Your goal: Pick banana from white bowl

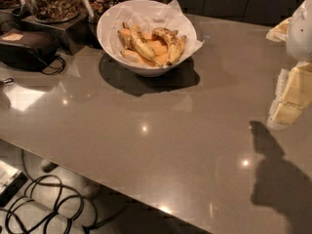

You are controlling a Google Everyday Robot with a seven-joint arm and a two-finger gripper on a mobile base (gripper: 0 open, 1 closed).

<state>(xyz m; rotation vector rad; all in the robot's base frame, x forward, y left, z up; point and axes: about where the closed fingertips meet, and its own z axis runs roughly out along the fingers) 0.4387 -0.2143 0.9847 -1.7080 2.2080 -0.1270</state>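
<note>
The white bowl (pixel 113 38) stands at the back of the grey counter, left of centre, lined with crumpled white paper. It holds several bananas. The banana (pixel 171 44), curved and heavily brown-spotted, lies on the right side of the pile. A slimmer speckled banana (pixel 139 42) lies to its left, over paler yellow-orange ones. My gripper (pixel 286 110) hangs at the right edge of the view, above the counter and well to the right of and nearer than the bowl. Nothing shows in it.
Glass jars of nuts (pixel 51 1) on a metal stand sit at the back left. A black case with a cable (pixel 27 48) lies on the left. The counter's front edge (pixel 97 182) runs diagonally, with cables (pixel 44 208) on the floor below.
</note>
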